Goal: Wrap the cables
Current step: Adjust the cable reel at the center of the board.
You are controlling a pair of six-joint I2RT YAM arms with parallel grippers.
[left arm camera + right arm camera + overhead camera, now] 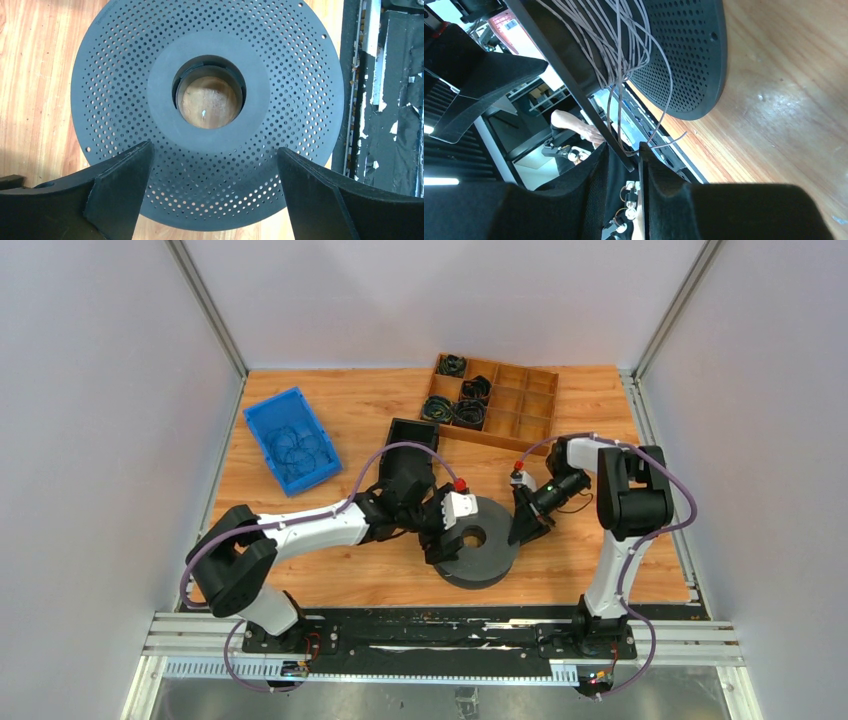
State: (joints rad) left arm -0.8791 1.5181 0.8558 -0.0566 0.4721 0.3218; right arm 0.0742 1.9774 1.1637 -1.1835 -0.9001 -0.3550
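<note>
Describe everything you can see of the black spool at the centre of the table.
The spool is dark grey-black, plastic-looking: two round discs peppered with small holes, joined by a hollow core through which the wooden table shows. It lies flat, lower disc on the table. Thin pale wire is wound loosely round the core, one end dangling. The right claw is part open at the upper disc's rim; the open left claw hovers above it.

Two robot arms: left arm (305, 527), right arm (625, 495). One dark perforated reel (495, 540) at centre, carrying one thin cable (621, 45). One blue bin (272, 402) at ten o'clock. One black box (412, 430) at twelve. One wooden tray (535, 405) at one o'clock, holding four black bundles (468, 413).
</note>
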